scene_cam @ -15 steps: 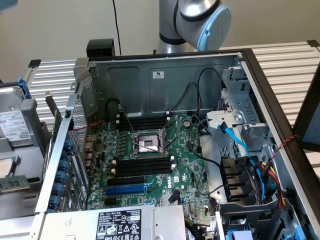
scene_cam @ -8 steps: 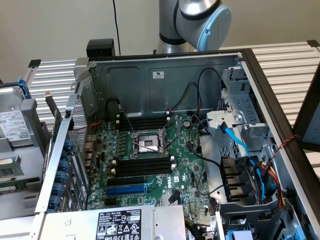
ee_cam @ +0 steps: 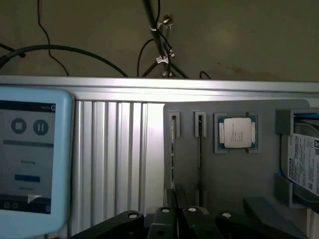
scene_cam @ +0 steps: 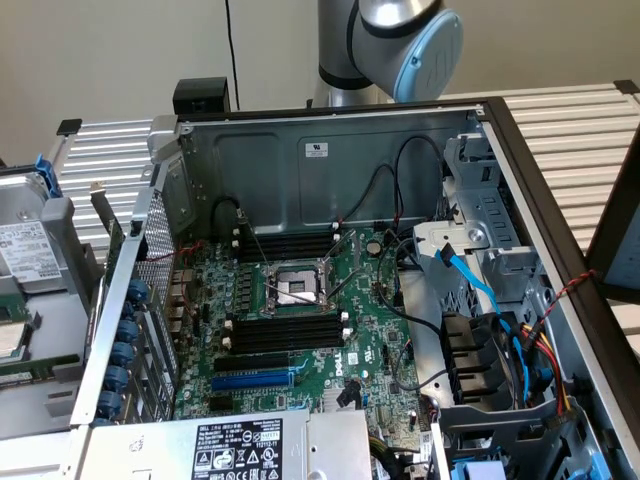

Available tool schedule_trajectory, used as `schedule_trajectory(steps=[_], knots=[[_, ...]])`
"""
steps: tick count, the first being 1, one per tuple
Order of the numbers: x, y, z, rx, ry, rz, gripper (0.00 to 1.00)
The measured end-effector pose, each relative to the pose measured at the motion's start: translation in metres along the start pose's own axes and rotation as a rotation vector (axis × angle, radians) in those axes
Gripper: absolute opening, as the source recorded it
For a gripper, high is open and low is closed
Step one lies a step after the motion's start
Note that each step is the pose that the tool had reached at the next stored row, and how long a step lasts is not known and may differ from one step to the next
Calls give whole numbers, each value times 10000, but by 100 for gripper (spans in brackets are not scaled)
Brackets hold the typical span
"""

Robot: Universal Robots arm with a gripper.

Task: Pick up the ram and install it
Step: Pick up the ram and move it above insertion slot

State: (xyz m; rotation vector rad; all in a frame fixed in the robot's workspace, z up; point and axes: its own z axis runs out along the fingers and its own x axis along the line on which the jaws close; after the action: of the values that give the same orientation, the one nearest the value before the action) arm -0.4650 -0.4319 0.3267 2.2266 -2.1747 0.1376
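Wrist view first: my claw (ee_cam: 178,215) is pinched pretty much all the way shut. I can't see anything caught in it, so it's empty as far as I can tell. It's hanging over a gray tray (ee_cam: 229,184) that sits on the ribbed aluminum table (ee_cam: 119,149). The tray has two narrow slots next to a CPU (ee_cam: 237,133). The ram (ee_cam: 172,162) looks to be standing on edge in the slot farther from the CPU, just off my fingertips, though edge-on it's hard to be sure. A hard drive (ee_cam: 305,164) sits on the CPU's other side, and a tablet screen (ee_cam: 30,154) is across the table. Exterior view: my arm (scene_cam: 405,40) is up behind the open PC case (scene_cam: 270,170), well apart from the motherboard (scene_cam: 370,350) and its black memory slots (scene_cam: 285,330).
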Motion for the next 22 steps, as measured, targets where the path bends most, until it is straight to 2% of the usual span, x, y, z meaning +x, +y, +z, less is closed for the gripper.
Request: schedule_trajectory(steps=[5, 10, 13, 19, 22], knots=[[12, -6, -143, 1, 0, 0, 12], [29, -16, -353, 0, 5, -1, 12], [35, -19, -428, 1, 12, -2, 12], [46, -25, -571, 5, 48, -3, 12], [55, -31, -699, 7, 71, -3, 12]])
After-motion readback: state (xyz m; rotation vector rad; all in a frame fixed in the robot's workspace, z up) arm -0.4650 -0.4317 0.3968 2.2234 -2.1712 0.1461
